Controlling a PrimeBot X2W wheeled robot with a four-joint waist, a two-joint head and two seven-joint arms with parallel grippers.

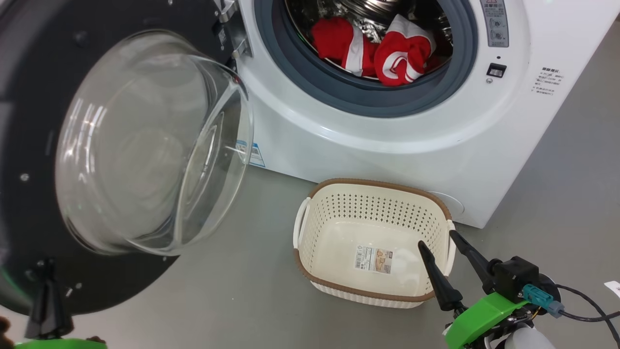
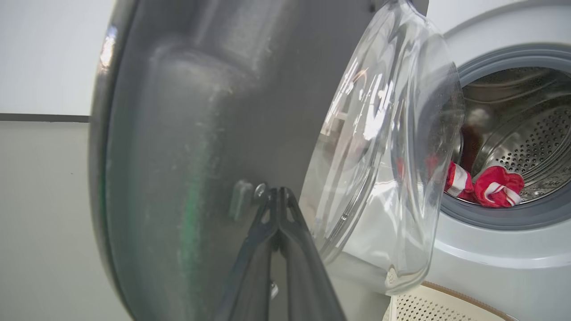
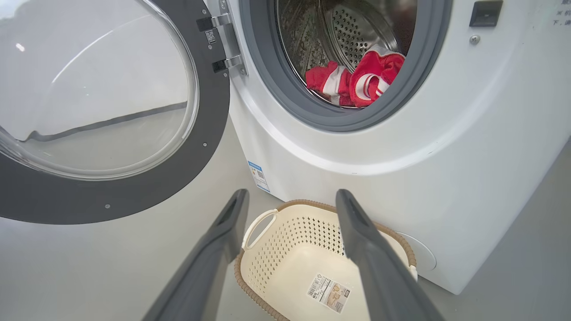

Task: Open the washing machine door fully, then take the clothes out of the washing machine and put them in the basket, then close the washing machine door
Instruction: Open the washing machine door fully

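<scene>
I am pressing my closed left gripper [image 2: 277, 192] against the washing machine door [image 1: 29, 87] to swing it wide, poising my spread right gripper [image 1: 437, 238] over the basket [image 1: 378, 184] for the clothes [image 1: 387, 55] lying in the drum [image 3: 357, 26].

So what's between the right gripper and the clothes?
Right wrist view: beyond the right gripper, the basket's far rim, then the washer's white front and grey ring, then the clothes.

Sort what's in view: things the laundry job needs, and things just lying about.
Job: washing machine door, open; red-and-white clothes, in the drum; washing machine; basket, on the floor.
Not needed: blue sticker on the machine's front; paper label in the basket; white slip on the floor.
</scene>
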